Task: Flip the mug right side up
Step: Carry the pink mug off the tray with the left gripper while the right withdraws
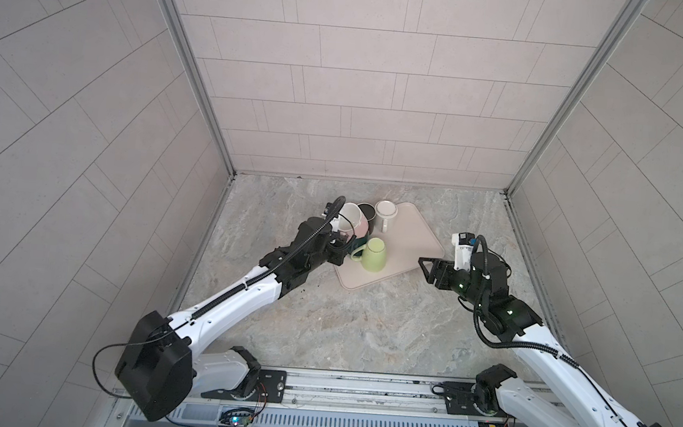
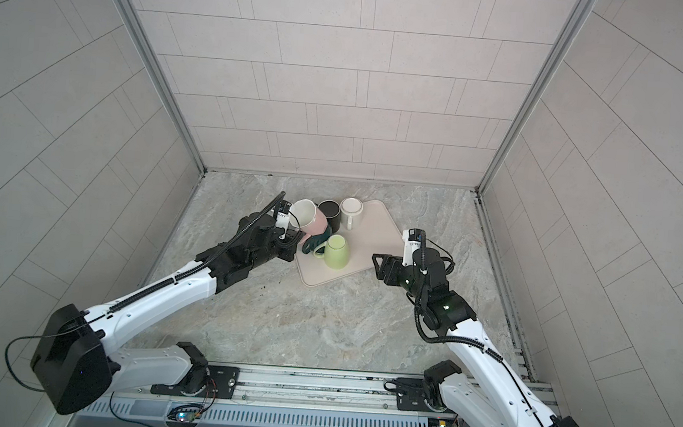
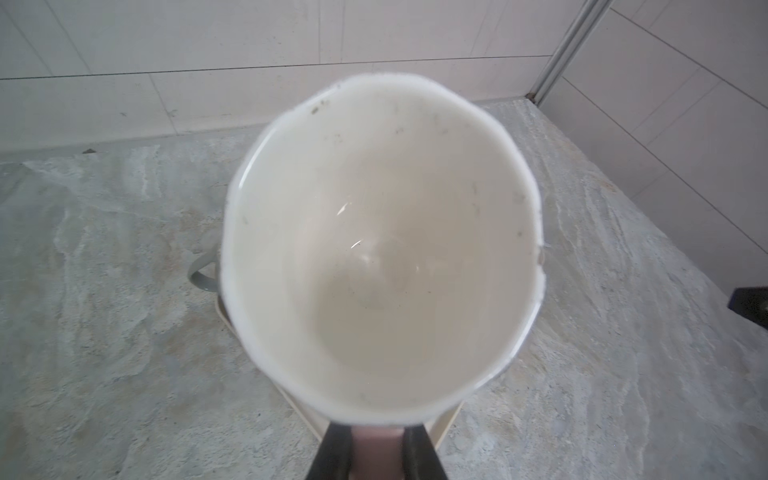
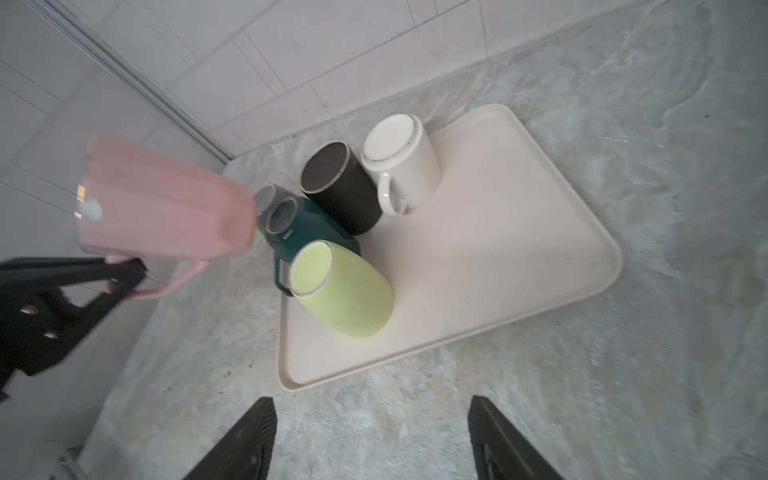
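The pink mug [image 1: 354, 222] [image 2: 309, 219] with a white inside hangs tilted above the tray's left corner, its mouth turned up and to the left. My left gripper [image 1: 341, 240] [image 2: 293, 238] [image 3: 377, 442] is shut on its pink handle, and the mug's inside [image 3: 382, 249] fills the left wrist view. From the right wrist the pink mug [image 4: 166, 208] shows side-on, with the left gripper [image 4: 120, 278] pinching the handle. My right gripper [image 1: 427, 270] [image 2: 380, 264] [image 4: 372, 409] is open and holds nothing, low over the stone by the tray's right edge.
The beige tray [image 1: 413, 237] [image 2: 371, 233] [image 4: 498, 249] holds upside-down mugs at its left end: green [image 1: 374, 255] [image 4: 345, 291], white [image 1: 385, 214] [image 4: 403, 162], black [image 1: 367, 214] [image 4: 340, 187] and dark teal [image 4: 307, 224]. Tiled walls enclose the marbled floor.
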Controlling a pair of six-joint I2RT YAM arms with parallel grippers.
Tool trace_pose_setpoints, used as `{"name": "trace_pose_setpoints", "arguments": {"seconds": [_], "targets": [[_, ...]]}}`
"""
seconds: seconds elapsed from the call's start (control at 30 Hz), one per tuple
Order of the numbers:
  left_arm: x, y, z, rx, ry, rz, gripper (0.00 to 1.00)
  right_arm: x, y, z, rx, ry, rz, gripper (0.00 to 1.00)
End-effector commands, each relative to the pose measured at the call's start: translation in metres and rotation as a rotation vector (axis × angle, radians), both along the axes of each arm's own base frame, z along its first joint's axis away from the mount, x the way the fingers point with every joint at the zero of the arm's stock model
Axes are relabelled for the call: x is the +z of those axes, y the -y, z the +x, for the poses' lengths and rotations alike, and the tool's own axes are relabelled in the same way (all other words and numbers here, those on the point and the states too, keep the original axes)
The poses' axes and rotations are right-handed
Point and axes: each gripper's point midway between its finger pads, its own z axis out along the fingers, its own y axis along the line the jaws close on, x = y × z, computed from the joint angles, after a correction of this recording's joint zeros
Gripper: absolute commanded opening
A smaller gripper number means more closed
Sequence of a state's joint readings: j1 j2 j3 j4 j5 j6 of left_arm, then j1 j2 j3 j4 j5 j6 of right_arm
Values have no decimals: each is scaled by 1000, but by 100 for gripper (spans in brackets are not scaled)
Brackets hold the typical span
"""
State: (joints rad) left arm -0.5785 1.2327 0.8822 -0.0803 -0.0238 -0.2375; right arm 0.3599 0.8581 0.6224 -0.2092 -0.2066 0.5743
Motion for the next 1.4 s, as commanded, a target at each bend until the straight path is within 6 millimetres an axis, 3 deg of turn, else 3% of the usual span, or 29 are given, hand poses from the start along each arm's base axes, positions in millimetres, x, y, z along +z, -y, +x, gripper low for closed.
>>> {"name": "trace_pose_setpoints", "arguments": {"seconds": [0.0, 0.2, 0.53, 0.67, 1.07, 1.37], "targets": [[59, -35, 16, 129, 170, -31, 0, -27, 32, -13, -83, -126, -159, 82], [59, -89, 30, 298, 168, -19, 0, -43, 31, -18, -53, -185, -156, 85], [34, -147, 55, 517, 151, 60, 0, -35, 29, -22, -26, -139, -145, 93], [31, -168, 65, 595, 166, 47, 0, -41, 29, -21, -3, -150, -176, 93], [2, -198, 121, 684, 99, 107, 0, -68, 20, -11, 14, -188, -144, 93], [-29, -205, 157, 675, 25, 155, 0, -80, 22, -7, 7, -198, -176, 93]]}}
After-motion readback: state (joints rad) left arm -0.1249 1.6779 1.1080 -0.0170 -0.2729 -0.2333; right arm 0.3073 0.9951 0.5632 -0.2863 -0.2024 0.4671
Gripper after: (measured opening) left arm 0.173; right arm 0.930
